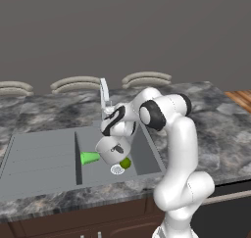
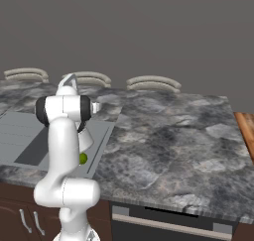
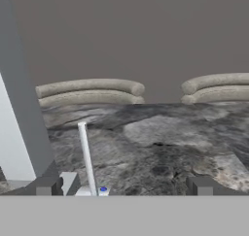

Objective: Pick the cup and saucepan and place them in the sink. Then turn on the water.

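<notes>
Fingers (image 3: pixel 48 186) stand wide and empty, with the upright faucet lever (image 3: pixel 86 157) between them, nearer the left one. Cup (image 1: pixel 90 157) and saucepan (image 1: pixel 112 150) lie in the sink (image 1: pixel 39 156) basin.

Bright green cup (image 1: pixel 89 157), silver-grey saucepan (image 1: pixel 112 149), yellow-green ball (image 1: pixel 125 163), flat grey sink (image 1: pixel 44 156), dark grey marbled counter (image 2: pixel 173 146), silver faucet (image 1: pixel 104 94), grey-brown wall (image 1: pixel 122 31)

Open pincer (image 3: pixel 124 185) faces faucet (image 3: pixel 19 109); thin lever (image 3: pixel 86 157) between fingertips.
</notes>
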